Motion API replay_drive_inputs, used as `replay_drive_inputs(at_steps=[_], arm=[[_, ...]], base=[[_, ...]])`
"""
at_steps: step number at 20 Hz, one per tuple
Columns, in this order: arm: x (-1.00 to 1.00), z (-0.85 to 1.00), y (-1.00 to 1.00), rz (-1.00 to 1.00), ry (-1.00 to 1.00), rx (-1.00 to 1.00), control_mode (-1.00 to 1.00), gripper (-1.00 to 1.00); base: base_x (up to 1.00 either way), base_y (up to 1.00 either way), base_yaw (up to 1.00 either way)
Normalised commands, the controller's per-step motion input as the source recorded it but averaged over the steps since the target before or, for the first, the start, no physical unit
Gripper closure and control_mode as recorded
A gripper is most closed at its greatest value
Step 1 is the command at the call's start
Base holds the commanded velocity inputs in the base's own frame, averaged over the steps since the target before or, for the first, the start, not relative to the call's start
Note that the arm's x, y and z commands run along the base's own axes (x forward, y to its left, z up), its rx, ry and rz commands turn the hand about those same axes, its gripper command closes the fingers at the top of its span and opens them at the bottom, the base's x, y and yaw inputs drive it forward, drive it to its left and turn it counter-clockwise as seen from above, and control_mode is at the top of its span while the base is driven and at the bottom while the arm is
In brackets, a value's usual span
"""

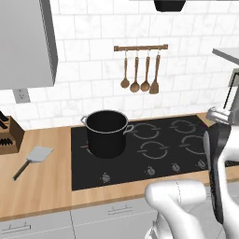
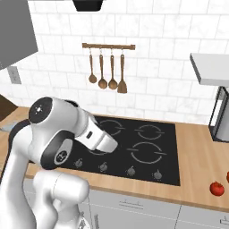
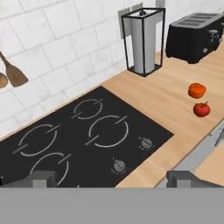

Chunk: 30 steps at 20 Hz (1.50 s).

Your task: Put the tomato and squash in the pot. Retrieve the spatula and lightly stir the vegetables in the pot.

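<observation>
The black pot (image 1: 106, 133) stands on the left rear of the cooktop (image 1: 154, 149). The spatula (image 1: 32, 158), a grey blade with a dark handle, lies on the wooden counter left of the cooktop. The small red tomato (image 3: 201, 109) (image 2: 217, 188) rests on the counter right of the cooktop, with the small orange squash (image 3: 197, 90) just behind it. My gripper (image 3: 114, 181) is open and empty, high over the cooktop's front edge and well short of the two vegetables. In the right base view my arm hides the pot.
Brown wooden spoons and a turner (image 1: 140, 74) hang on a wall rail. A knife block (image 1: 8, 133) sits at the far left. A paper towel holder (image 3: 142, 41) and a black toaster (image 3: 197, 30) stand behind the vegetables. Burner knobs (image 3: 119, 165) line the cooktop's front.
</observation>
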Motion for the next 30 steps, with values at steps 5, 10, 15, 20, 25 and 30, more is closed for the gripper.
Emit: replay_drive_inputs(at_steps=[5, 10, 15, 20, 25, 30], arm=[[-0.21, 0.0, -0.84, -0.12, 0.0, 0.17, -1.0, -1.0], [-0.17, -0.01, -0.91, -0.05, 0.01, 0.18, -1.0, -1.0], [-0.03, -0.04, -0.97, -0.01, 0.07, 0.2, -1.0, -1.0], [0.0, -0.11, -0.51, -0.01, 0.13, 0.07, -1.0, -1.0], [0.0, -0.26, -0.35, -0.09, 0.12, 0.0, -1.0, -1.0], [0.0, -0.35, -0.33, -0.08, 0.1, 0.0, -1.0, -1.0]], base=[[0.0, 0.0, 0.0], [0.0, 0.0, 0.0], [0.0, 0.0, 0.0], [0.0, 0.0, 0.0], [0.0, 0.0, 0.0], [0.0, 0.0, 0.0]])
